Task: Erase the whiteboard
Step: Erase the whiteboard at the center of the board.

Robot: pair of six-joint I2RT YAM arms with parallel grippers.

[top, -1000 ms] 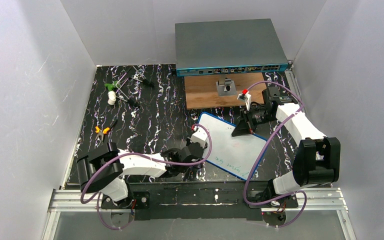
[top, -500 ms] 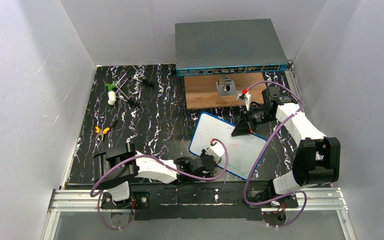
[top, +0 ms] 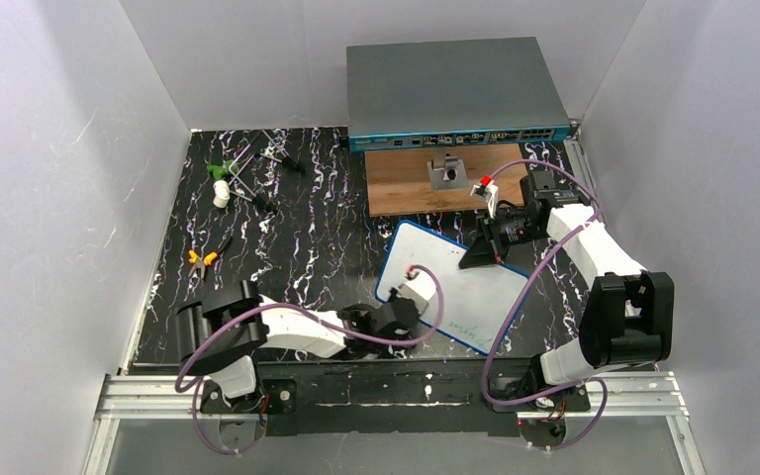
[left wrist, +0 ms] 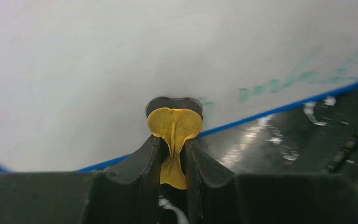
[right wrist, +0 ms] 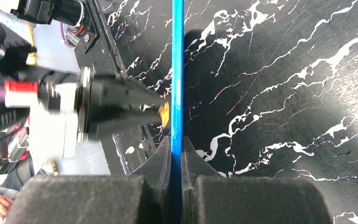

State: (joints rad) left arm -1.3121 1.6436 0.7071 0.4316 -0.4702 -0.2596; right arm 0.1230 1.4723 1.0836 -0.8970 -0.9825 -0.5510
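Currently in hand: the wiping step; the left gripper [left wrist: 174, 140] is pressing a yellow pad [left wrist: 174, 122] on the whiteboard [top: 455, 282], close to its near rim.
Left tool: the jaws are standing narrow, pinching the yellow pad.
Right tool: the right gripper [right wrist: 176, 149] is clamping the blue rim [right wrist: 177, 70] at the board's far right side.
Board: it is tilting over the black table [top: 287, 228], its far side held up by the right gripper, right of centre.
Next move, I think: sliding the pad right, over the green writing [left wrist: 289, 81].
Edges: the pad is sitting just beside the rim, so it is risking to slip off.
Open room: the board's middle is offering free way; the right gripper is blocking the far right.
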